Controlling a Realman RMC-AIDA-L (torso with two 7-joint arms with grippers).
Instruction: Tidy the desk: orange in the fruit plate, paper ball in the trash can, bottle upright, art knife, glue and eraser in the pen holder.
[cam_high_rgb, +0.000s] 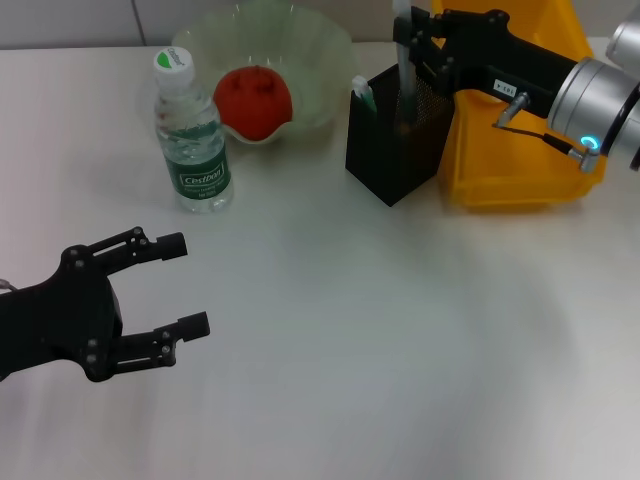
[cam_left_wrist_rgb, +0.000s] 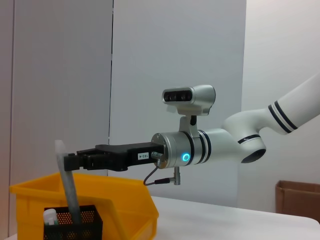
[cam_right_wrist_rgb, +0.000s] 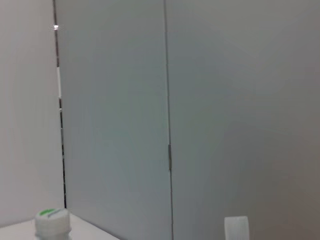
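Observation:
The orange (cam_high_rgb: 252, 100) lies in the pale-green fruit plate (cam_high_rgb: 315, 45) at the back. Left of the plate, the bottle (cam_high_rgb: 195, 135) stands upright. The black mesh pen holder (cam_high_rgb: 385, 150) stands against the yellow trash can (cam_high_rgb: 510, 165). A white-capped glue stick (cam_high_rgb: 362, 95) pokes out of the holder. My right gripper (cam_high_rgb: 408, 42) hovers over the holder, shut on the grey art knife (cam_high_rgb: 402, 85), whose lower end is inside. The left wrist view shows the knife (cam_left_wrist_rgb: 67, 190) and the right gripper (cam_left_wrist_rgb: 70, 161). My left gripper (cam_high_rgb: 190, 285) is open at the front left. Paper ball and eraser are out of view.
The right arm (cam_high_rgb: 590, 95) reaches in over the trash can from the right. A cardboard box (cam_left_wrist_rgb: 297, 200) stands beyond the table in the left wrist view. The white tabletop (cam_high_rgb: 400, 330) spreads from the left gripper to the front right.

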